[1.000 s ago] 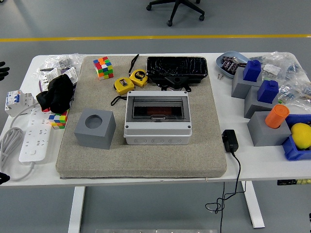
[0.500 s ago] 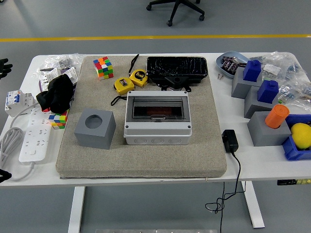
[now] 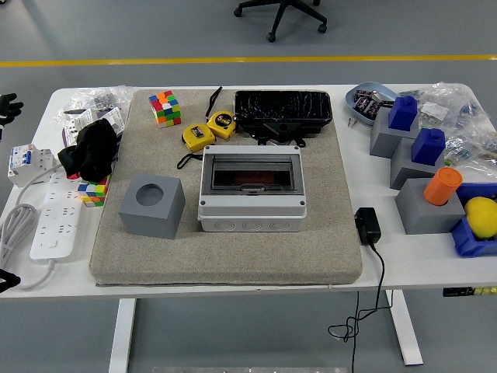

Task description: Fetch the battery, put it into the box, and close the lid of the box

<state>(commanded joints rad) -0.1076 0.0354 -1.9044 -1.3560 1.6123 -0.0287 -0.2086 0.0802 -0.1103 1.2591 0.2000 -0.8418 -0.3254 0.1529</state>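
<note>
One white table (image 3: 233,284) stands on grey floor with a yellow line (image 3: 248,59). On its beige mat (image 3: 233,249) sits the grey box (image 3: 251,190), lid down. Left hand (image 3: 8,107) barely shows at the edge; finger state unclear.

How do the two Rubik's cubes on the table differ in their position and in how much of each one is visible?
The far Rubik's cube sits on the beige mat, near its far left corner, fully visible. The near Rubik's cube lies off the mat on the white table, by the mat's left edge, partly covered by a black cloth. Both show the same bright mixed colours.
</note>
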